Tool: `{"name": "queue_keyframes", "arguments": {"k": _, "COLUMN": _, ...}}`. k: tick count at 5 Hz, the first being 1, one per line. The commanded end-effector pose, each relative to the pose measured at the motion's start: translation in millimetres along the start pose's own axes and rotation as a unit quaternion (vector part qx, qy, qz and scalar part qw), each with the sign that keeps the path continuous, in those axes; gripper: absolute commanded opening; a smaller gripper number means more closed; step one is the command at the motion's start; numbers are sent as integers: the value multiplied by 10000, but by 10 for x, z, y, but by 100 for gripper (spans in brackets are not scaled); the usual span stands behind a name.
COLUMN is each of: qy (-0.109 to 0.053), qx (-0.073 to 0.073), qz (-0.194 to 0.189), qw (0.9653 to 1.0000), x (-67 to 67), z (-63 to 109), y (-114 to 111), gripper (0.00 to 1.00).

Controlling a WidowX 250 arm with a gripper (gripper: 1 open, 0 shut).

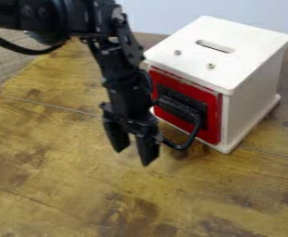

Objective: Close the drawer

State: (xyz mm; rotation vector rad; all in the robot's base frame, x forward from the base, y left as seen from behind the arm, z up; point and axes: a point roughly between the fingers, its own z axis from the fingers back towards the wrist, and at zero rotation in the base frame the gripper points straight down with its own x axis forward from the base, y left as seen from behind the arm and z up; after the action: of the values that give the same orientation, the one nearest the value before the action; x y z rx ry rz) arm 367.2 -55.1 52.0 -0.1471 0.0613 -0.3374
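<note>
As I view the wooden table (59,180) from above, my black gripper (132,148) hangs just in front of the drawer's looped handle (181,144), partly hiding it, with its fingers parted. The red-fronted drawer (206,131) sits in the lower front of a cream-white box (249,106), at the right.
</note>
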Motion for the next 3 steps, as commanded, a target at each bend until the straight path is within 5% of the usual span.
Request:
{"name": "queue_keyframes", "arguments": {"k": 1, "qy": -447, "qx": 119, "qz": -508, "qw": 9976, "x": 149, "z": 134, "y": -137, "gripper": 100}}
{"name": "queue_keyframes", "arguments": {"k": 3, "qy": -577, "qx": 171, "qz": -352, "qw": 9976, "x": 118, "z": 110, "y": -143, "gripper": 100}}
